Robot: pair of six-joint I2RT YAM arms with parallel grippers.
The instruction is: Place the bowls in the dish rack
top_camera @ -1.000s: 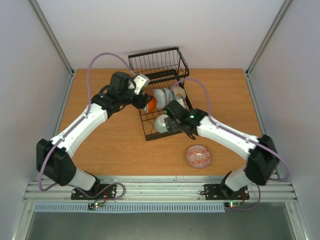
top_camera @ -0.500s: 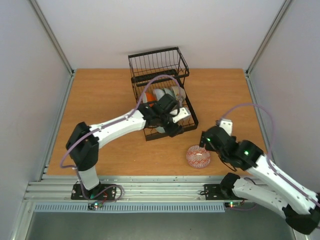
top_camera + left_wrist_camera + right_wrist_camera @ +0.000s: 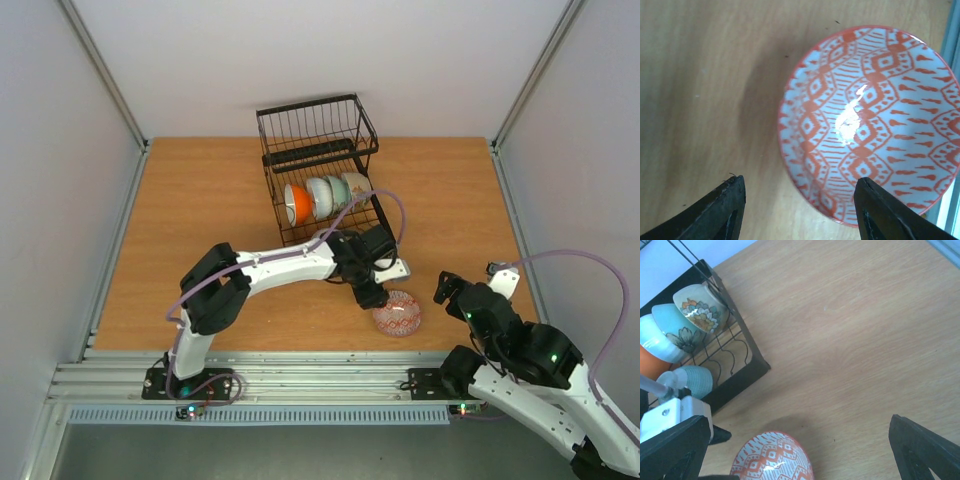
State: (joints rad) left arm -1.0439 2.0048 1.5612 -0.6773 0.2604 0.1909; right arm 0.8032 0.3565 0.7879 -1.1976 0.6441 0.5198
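A red-and-white patterned bowl lies open side up on the table in front of the dish rack. My left gripper hovers over this bowl's left edge, open; in the left wrist view the bowl has its near rim between the spread fingertips of the gripper, untouched. Several bowls stand on edge in the rack: orange, pale blue, green and cream floral. My right gripper is open to the right of the patterned bowl, holding nothing.
The rack has a taller wire basket at its far end. A teal bowl sits in the rack's near row. The left arm's cable loops over the rack. Metal rails run along the table's near edge.
My left gripper has swung from the rack's left side forward and right to the patterned bowl. My right arm has pulled back from the rack's front to the near right.
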